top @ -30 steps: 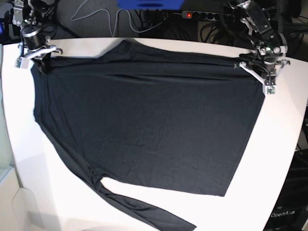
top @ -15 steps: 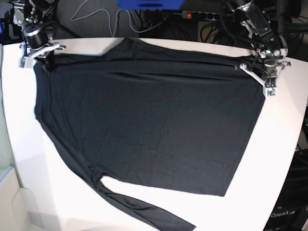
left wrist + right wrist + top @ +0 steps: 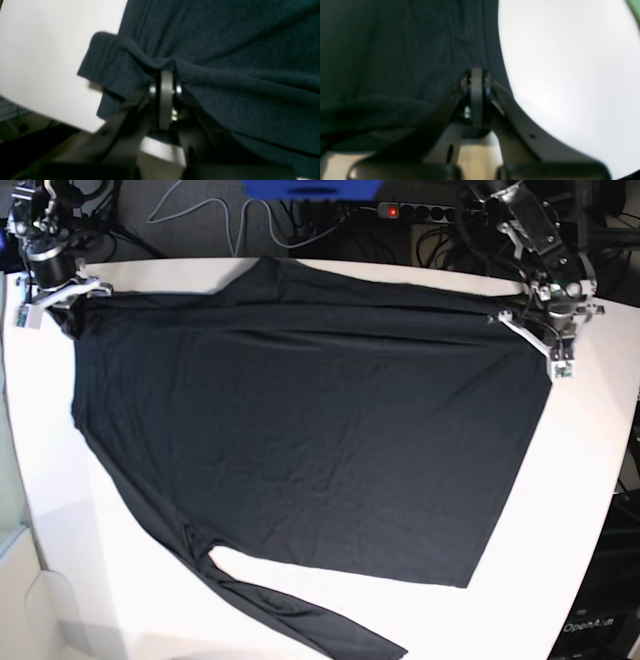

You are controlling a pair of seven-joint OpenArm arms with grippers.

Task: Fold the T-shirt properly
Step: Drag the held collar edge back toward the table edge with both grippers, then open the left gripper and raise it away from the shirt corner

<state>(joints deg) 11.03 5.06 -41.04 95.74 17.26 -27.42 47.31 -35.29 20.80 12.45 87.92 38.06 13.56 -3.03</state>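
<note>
The black T-shirt [image 3: 310, 430] lies spread flat on the white table [image 3: 590, 440], with one long sleeve [image 3: 300, 620] trailing toward the front edge. My left gripper [image 3: 522, 317] is at the far right corner, shut on a bunched fold of the shirt's edge [image 3: 163, 72]. My right gripper [image 3: 68, 302] is at the far left corner, shut but empty just above the shirt's edge [image 3: 476, 71] beside bare table [image 3: 565, 62]. The fabric between the two grippers lies fairly straight along the far edge.
A power strip [image 3: 420, 212] and cables lie behind the far table edge. A dark box [image 3: 610, 600] stands at the right front, off the table. Bare white table shows left, right and in front of the shirt.
My right gripper has moved further left and up, without drawing the shirt's far left corner with it. My left gripper has hardly moved. The far edge looks no more stretched.
</note>
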